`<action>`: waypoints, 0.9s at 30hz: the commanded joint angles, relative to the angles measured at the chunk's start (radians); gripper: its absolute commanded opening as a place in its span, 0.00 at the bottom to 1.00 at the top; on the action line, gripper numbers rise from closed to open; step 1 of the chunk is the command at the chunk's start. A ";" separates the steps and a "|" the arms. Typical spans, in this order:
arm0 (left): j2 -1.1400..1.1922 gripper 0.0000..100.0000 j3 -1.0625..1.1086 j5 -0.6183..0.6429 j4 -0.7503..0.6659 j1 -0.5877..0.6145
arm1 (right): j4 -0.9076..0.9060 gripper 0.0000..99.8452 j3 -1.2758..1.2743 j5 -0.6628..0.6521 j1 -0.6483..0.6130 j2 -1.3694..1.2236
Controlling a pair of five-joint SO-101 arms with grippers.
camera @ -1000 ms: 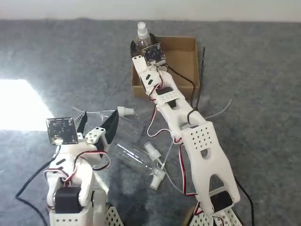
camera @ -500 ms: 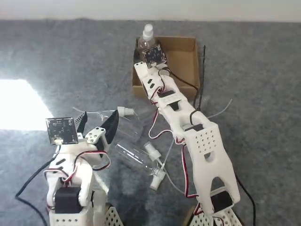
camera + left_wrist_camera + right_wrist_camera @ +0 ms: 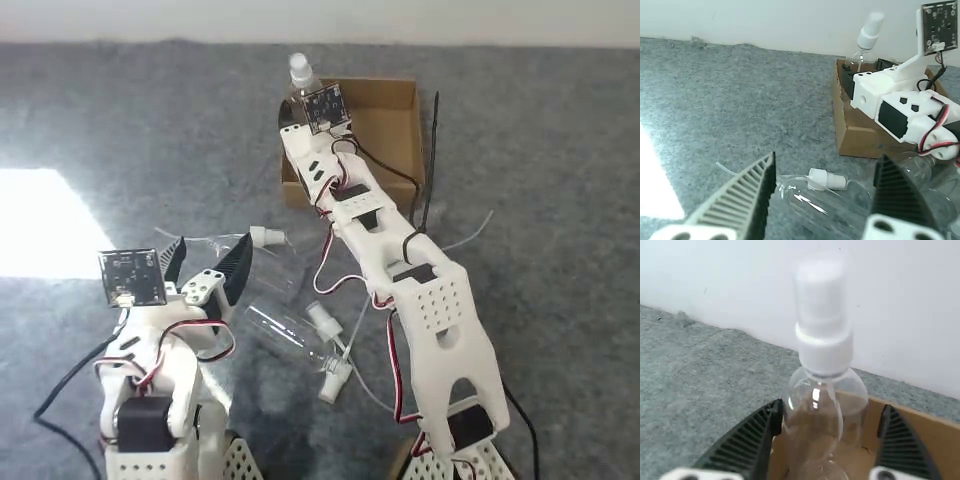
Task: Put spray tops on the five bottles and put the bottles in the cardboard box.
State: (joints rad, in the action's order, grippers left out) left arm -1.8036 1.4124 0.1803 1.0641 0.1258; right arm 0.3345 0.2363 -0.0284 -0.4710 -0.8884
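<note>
**Right claw** (image 3: 831, 409): jaws parted, one on each side of an upright bottle (image 3: 815, 390). One jaw lies against or just beside the glass. A strip of cardboard shows between the bottle and the other jaw. In the high view this claw sits at the upper centre of the frame.

**Upright bottle:** clear, fitted with a white spray top (image 3: 822, 325). It stands at the far left corner of the cardboard box (image 3: 385, 100), upper centre of the high view.

**Left claw** (image 3: 827, 162): jaws wide apart, holding nothing. It hovers at the lower left of the high view, above a lying bottle (image 3: 825, 200).

**Lying bottle:** clear, on its side on the grey surface (image 3: 520, 300), centre left, with a loose white spray top (image 3: 827, 179) beside it.

**Second lying bottle** (image 3: 280, 328): clear, on its side at lower centre, between the two arms, with a white top at its end.

**Loose spray top** (image 3: 335, 378): white, just below the second lying bottle.
</note>
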 commanded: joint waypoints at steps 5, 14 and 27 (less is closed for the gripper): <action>-0.020 0.29 -0.015 0.008 -0.005 -0.003 | -0.102 0.27 -0.044 0.012 -0.018 0.225; -0.020 0.29 -0.015 0.008 -0.005 -0.003 | -0.209 0.27 -0.058 0.012 -0.018 0.254; -0.020 0.29 -0.015 0.008 -0.006 -0.003 | -0.444 0.27 -0.137 0.012 -0.019 0.383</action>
State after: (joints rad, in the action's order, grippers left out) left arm -1.8036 1.4124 0.1803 1.0641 0.1258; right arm -0.0476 0.1412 -0.0284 -0.4741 -0.6935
